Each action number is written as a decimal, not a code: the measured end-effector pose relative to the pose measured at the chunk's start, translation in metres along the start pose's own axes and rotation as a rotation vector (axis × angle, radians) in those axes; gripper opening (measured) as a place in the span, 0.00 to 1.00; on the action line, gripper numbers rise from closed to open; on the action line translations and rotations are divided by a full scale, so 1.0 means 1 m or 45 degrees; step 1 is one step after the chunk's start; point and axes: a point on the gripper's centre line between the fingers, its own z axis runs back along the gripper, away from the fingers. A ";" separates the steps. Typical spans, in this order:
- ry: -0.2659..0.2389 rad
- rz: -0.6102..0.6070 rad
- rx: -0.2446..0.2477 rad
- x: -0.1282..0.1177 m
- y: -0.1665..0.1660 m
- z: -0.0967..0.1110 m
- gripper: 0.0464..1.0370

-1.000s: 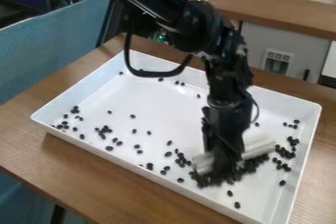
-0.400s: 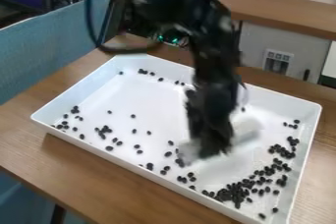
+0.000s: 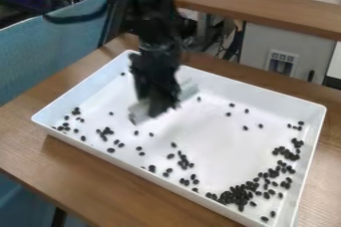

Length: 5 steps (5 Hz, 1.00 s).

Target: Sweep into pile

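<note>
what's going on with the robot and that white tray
A black robot arm has its gripper over the far left part of a white tray, with a pale sweeping tool at its fingers. Small dark beans or pellets lie in the tray. The densest pile is by the near right corner; others are scattered, many along the left and near sides, so the sweeping looks unfinished.

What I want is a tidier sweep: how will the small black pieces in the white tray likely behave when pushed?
The small black pieces look rounded, so they may roll or skid on the smooth-looking tray. Being so small, each is probably light and easily scattered. The raised walls should likely keep them in.
</note>
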 end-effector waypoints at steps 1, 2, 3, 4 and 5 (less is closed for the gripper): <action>0.039 0.118 0.065 -0.013 0.052 -0.018 0.34; 0.085 0.132 0.127 -0.028 0.089 -0.043 0.34; 0.102 0.172 0.131 -0.055 0.131 -0.054 0.34; 0.127 0.083 0.117 -0.058 0.133 -0.064 0.34; 0.102 0.055 0.106 -0.061 0.130 -0.070 0.34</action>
